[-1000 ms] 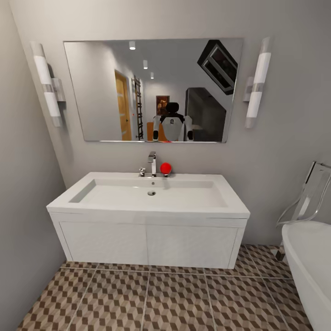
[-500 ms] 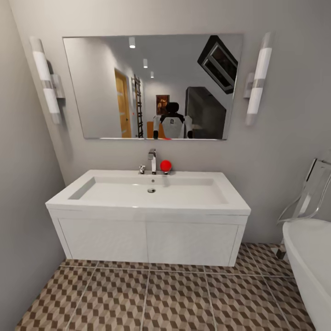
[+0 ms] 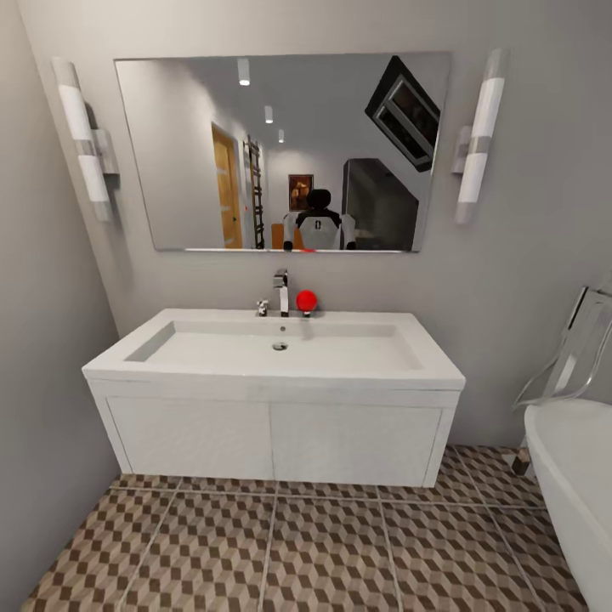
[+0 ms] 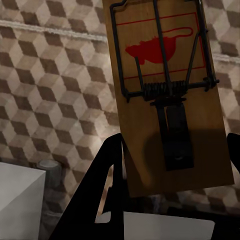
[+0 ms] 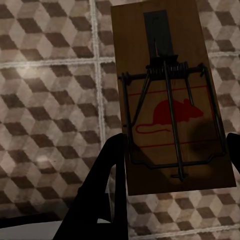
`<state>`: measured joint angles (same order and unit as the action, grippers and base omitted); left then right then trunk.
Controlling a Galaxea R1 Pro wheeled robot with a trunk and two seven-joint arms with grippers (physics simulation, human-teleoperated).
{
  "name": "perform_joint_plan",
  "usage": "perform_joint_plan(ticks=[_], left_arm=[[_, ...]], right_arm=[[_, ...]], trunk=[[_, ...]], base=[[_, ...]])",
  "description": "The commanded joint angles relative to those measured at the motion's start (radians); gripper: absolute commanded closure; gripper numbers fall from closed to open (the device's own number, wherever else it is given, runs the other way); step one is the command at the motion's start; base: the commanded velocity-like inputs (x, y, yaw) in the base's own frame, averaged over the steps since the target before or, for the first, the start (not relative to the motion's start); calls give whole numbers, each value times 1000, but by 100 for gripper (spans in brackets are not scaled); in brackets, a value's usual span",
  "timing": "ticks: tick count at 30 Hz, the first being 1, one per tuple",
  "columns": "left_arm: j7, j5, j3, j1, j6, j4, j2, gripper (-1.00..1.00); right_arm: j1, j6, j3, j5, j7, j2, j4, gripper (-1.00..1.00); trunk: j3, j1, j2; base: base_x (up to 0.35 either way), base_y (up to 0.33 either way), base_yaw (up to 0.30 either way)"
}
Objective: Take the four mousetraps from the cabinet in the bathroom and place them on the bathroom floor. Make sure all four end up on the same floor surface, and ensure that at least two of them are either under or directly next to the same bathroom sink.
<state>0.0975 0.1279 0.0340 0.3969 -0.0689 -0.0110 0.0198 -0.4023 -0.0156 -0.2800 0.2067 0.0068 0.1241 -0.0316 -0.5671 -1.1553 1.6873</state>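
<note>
Head view: left to right, a tube wall light (image 3: 87, 140) in the upper left, a wide mirror (image 3: 204, 144) across the top centre (the robot's reflection (image 3: 319, 228) sits low in it), a second tube light (image 3: 478, 144) upper right. Below, the white sink (image 3: 274, 361) on its box vanity fills the middle; a chrome tap (image 3: 281, 293) and a red ball (image 3: 306, 300) stand at its back edge. The bathroom floor (image 3: 280, 552) of cube-pattern tiles runs along the bottom. A white bathtub (image 3: 574, 489) cuts in at the lower right.

Left wrist view: the left gripper (image 4: 172, 165) pinches a mousetrap (image 4: 167, 95), a wooden slab with a red mouse print and a wire spring bar; its dark fingers (image 4: 102, 200) sit at the slab's two long edges. Tiled floor behind.

Right wrist view: the right gripper (image 5: 175, 165) likewise clamps a second mousetrap (image 5: 170, 95) between its fingers (image 5: 107, 185), above the same tile pattern.
</note>
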Motion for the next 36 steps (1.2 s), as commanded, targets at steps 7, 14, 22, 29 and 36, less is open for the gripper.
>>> perform_joint_plan(ticks=[7,14,22,29,36], left_arm=[[2,8,4,0,-5,-1,0,100],[2,7,3,0,-5,-2,0,100],[3,7,10,0,-8,-20,1,100],[4,6,8,0,-45,-163,2,100],[6,2,8,0,-149,-324,0,100]], right_arm=[[-1,2,-8,8,-1,1,-2,100],[-1,4,-6,11,-6,2,0,100],[-2,-91,-6,18,-50,11,49,100],[-3,-258,-8,19,-59,8,268,100],[-3,-282,-7,21,-58,0,338,100]], trunk=[[-23,-27,50],[-45,-54,99],[-70,-84,155],[-92,-111,204],[-114,-138,253]], base=[[0,0,0],[0,0,0],[0,0,0],[0,0,0],[0,0,0]])
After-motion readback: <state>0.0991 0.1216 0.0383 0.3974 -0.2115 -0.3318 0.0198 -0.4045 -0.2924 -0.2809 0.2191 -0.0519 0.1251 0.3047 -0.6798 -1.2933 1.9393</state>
